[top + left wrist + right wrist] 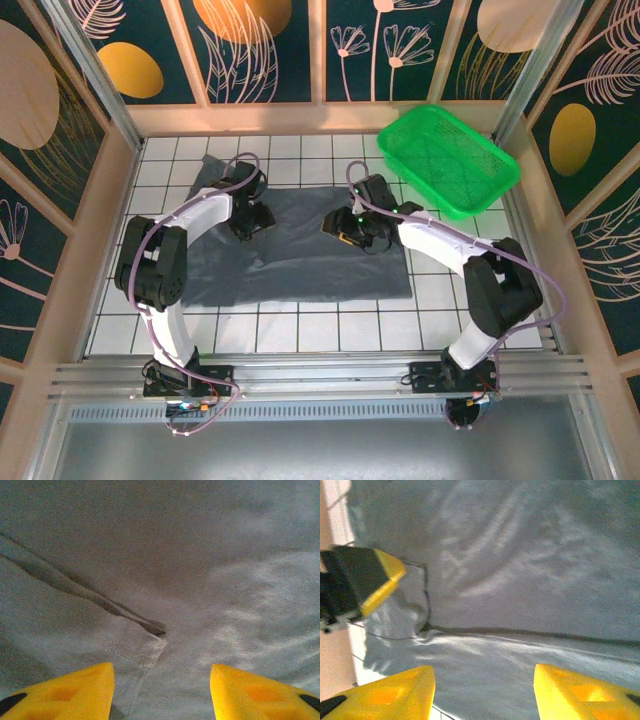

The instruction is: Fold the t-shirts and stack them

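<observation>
- T-shirt (300, 262) lies spread flat across the middle of the tiled table (300, 330), under both our arms; one sleeve (215, 166) pokes out at the far left
- We judge it light, soft and limp; lifted, it should sag and wrinkle, and drag on the tiles rather than slide
- Left tool (162, 692) hangs low over the cloth, fingers apart, nothing between them; a stitched hem (142, 652) lies just ahead
- Right tool (484, 692) is likewise apart and empty, above a crease (520, 632)
- We would pinch at hems or corners, both sides together, so the fold comes out even
</observation>
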